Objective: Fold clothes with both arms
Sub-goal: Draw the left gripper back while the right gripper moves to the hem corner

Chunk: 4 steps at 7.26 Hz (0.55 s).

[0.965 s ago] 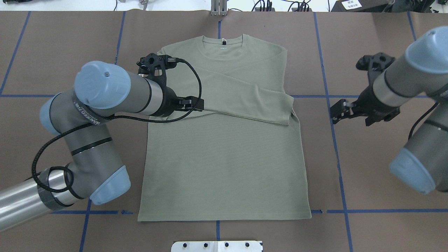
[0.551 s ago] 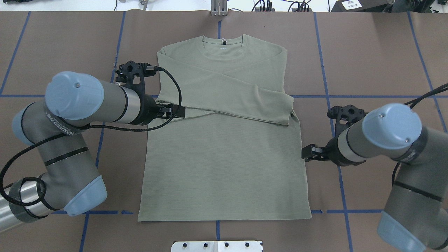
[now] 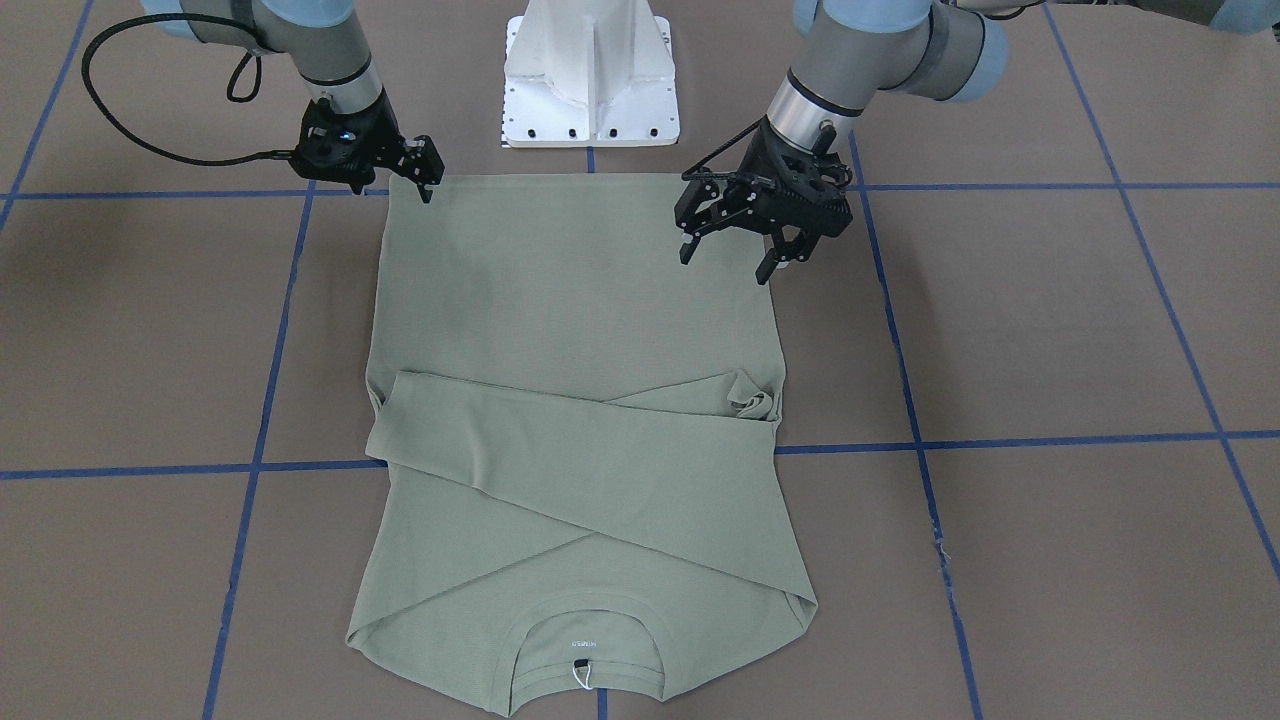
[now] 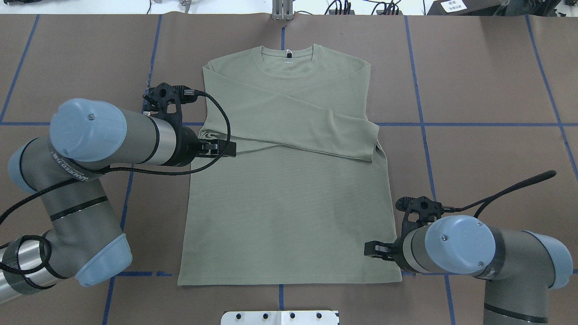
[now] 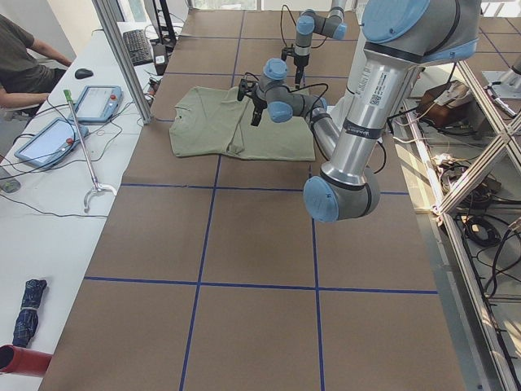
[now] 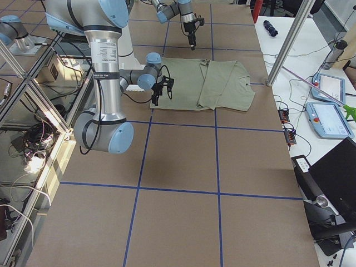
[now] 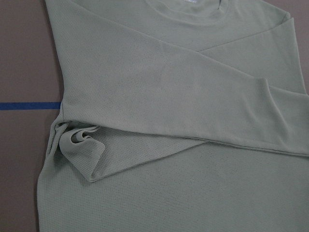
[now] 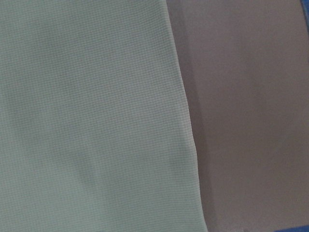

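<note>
Shirt [image 3: 570, 300] corner under right hand [image 3: 428, 186], perhaps touching.

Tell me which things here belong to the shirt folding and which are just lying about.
For the job: the green shirt, the left claw, the right claw.
Lying about: the white pedestal base, a tablet, a keyboard.

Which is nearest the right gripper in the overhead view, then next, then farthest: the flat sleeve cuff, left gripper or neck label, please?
From the right gripper:
1. flat sleeve cuff, right side, mid-table.
2. left gripper, left side.
3. neck label, far centre.
</note>
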Motion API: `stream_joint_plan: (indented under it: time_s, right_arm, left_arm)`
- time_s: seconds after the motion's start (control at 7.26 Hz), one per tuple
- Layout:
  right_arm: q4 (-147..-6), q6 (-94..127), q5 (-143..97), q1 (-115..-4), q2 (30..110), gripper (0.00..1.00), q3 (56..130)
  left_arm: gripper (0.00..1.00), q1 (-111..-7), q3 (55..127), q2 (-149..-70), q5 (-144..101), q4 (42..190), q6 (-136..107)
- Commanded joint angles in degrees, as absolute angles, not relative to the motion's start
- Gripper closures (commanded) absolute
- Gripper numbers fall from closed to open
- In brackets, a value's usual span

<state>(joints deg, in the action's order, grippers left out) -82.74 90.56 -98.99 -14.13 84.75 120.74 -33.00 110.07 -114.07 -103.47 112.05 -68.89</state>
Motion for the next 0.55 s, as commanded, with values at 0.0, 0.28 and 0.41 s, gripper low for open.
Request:
stream_joint_plan:
  time_s: [0.0, 0.28, 0.41]
  right_arm:
    - [-78.61, 91.76, -98.17, -12.31, 84.99, 0.00, 117.62]
    - [-76.55, 92.02, -98.17, -12.39, 86.31, 0.00, 117.07]
    - [-76.64, 92.11, -98.43, -12.57, 86.57, 0.00, 117.68]
  left_arm:
    - [0.00, -31.65, 109.60, -114.43, -103.45, 112.15, -69.17]
    - [0.00, -31.64, 109.51, -114.43, -103.53, 112.15, -69.17]
    - [0.00, -31.64, 109.42, -114.52, -103.54, 112.24, -69.17]
